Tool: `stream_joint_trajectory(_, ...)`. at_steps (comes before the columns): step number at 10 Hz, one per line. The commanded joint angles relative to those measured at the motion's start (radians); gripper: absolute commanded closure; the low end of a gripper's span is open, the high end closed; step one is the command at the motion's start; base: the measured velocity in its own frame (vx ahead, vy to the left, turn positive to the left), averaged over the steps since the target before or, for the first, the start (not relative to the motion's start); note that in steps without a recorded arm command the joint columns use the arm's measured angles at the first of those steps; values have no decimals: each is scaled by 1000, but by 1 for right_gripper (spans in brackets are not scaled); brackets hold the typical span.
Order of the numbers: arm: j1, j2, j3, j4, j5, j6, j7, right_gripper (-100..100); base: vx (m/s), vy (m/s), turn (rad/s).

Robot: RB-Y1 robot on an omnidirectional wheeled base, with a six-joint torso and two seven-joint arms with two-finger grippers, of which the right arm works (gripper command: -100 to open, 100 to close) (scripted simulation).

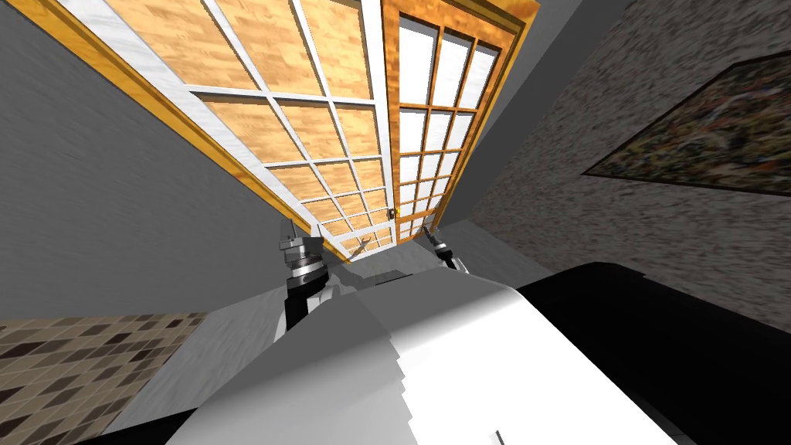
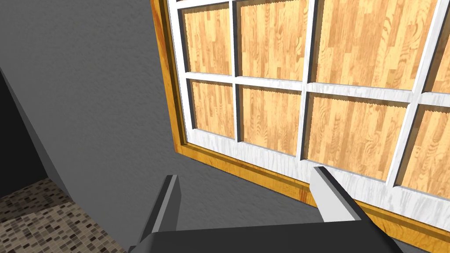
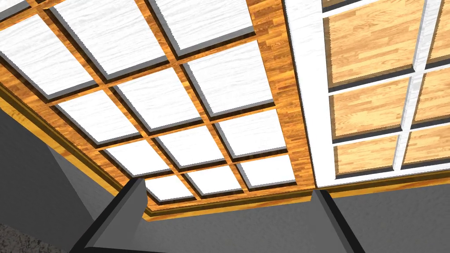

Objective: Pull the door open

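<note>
A double door stands close in front of me. Its left leaf (image 1: pixel 309 123) has a white frame around wood panels, and its right leaf (image 1: pixel 436 116) has a wood frame around white panels. A small dark knob (image 1: pixel 392 214) sits on the right leaf near where the two meet. My left gripper (image 1: pixel 297 234) is open, facing the white-framed leaf's (image 2: pixel 307 88) outer corner, with nothing between its fingers (image 2: pixel 169 202). My right gripper (image 1: pixel 428 233) is open too, a little short of the white-panelled leaf (image 3: pixel 176 101), to the right of the knob.
Grey walls (image 1: pixel 116 201) flank the door on both sides. A dark framed picture (image 1: pixel 711 139) hangs on the speckled wall to the right. Small brown tiles (image 1: pixel 69 363) cover the wall at my left, and a black area (image 1: pixel 664 340) lies at my right.
</note>
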Motion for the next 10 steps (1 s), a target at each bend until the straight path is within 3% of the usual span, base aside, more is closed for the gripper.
stream_joint_trajectory(1,-15,-7,-11,44,12,-11,24,-100,93,31,18)
stream_joint_trajectory(10,-68,-18,-56,255,81,-72,157,-100,99,27,18)
